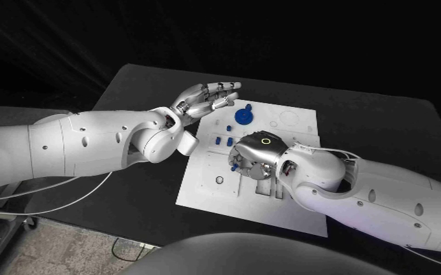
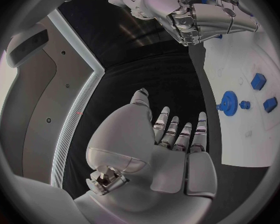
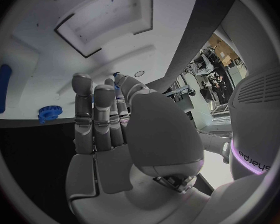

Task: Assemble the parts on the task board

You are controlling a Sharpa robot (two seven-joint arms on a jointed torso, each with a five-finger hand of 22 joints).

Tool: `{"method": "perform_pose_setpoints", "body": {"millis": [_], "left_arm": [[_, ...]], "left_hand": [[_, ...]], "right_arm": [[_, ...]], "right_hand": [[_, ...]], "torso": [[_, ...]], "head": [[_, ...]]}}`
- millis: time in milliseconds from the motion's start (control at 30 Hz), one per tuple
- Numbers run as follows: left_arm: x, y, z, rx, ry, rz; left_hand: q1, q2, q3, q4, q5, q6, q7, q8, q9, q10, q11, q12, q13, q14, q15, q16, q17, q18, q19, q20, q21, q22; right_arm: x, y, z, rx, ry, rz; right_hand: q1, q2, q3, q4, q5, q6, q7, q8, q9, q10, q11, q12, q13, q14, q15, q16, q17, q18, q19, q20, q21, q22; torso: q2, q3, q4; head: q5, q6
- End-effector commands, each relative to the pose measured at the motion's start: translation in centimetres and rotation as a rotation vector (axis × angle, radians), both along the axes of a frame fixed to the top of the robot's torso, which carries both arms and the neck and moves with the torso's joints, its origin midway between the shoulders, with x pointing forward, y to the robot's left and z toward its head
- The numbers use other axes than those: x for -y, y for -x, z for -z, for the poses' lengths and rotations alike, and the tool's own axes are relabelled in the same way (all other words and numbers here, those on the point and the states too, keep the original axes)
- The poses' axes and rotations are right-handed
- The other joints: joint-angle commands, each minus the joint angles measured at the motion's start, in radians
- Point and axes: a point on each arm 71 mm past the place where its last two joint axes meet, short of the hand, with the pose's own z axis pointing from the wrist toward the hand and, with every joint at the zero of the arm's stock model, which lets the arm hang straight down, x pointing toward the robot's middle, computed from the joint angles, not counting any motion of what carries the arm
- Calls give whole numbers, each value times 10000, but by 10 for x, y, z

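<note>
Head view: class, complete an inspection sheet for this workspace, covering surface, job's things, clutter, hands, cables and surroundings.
Surface: black table with the white task board on it.
Job's things: blue gear and small blue parts on the board.
Clutter: nothing seen.
Hands: left hand open, near the board's far edge; right hand over the board, grasp unclear.
Cables: grey cables by the left arm.
Surroundings: dark backdrop.
</note>
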Motion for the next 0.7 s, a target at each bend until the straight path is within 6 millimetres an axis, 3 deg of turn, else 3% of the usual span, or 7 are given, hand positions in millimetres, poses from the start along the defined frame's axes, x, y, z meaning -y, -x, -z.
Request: {"method": "perform_pose_setpoints", "body": {"millis": [33,233,700], "left_arm": [[3,1,0,-23,151,236],[4,1,0,-26,159,261],[3,0,1,-34,140,229]], "left_hand": [[-31,103,-48,-3,32,26,62,62,11,-15,81,5,10,65,-20,-7,9,3,8,14,-6,9],[-15,113,-49,-9,43,46,65,75,14,-13,81,8,11,86,6,2,14,2,22,15,1,13],[6,125,-49,-16,59,90,75,96,21,-4,92,38,16,99,15,7,16,2,32,15,5,9]], "right_arm": [[1,0,2,4,175,15],[-1,0,3,-25,212,-16],[0,-2,5,-112,272,-45]], "right_hand": [[59,-9,-9,-66,-59,-55,58,-87,-6,50,20,-2,-5,-59,-3,-19,-10,-45,-79,-18,-57,302],[-125,-64,-38,42,-353,-527,68,-408,-134,-117,25,-85,-53,-162,18,-119,-111,-17,-186,11,-293,322],[-494,-228,-162,351,-1118,-1218,-227,-844,-342,-484,97,-183,-109,-357,36,-291,-301,40,-353,55,-771,286]], "torso": [[3,1,-1],[-2,1,4],[4,1,1]], "head": [[5,0],[-3,0],[5,0]]}}
